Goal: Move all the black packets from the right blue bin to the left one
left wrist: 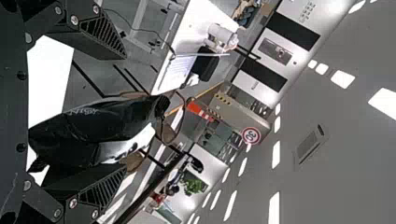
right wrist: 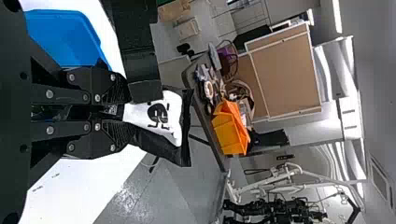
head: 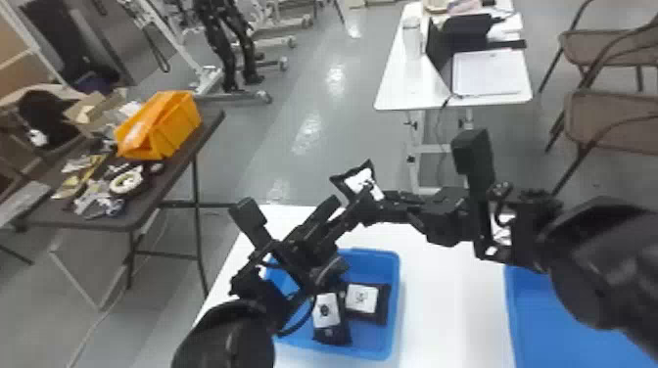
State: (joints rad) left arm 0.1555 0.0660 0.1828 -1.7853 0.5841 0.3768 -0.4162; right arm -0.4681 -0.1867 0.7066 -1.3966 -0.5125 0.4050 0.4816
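Observation:
In the head view my right gripper (head: 387, 196) holds a black packet (head: 363, 182) with a white label above the table. My left gripper (head: 346, 196) is beside that packet, its fingers apart. The left wrist view has the packet (left wrist: 107, 123) between the spread fingers of my left gripper (left wrist: 124, 112). In the right wrist view my right gripper (right wrist: 125, 112) is shut on one end of the packet (right wrist: 161, 116). Two black packets (head: 334, 336) (head: 384, 303) lie in the left blue bin (head: 397, 293). The right blue bin (head: 553, 318) is partly hidden by my right arm.
The white table (head: 440, 303) extends between the two bins. Beyond it at the left is a dark table (head: 142, 210) bearing an orange bin (head: 181, 122) and loose items. Another white table (head: 391, 93) and brown chairs (head: 612, 117) stand farther back.

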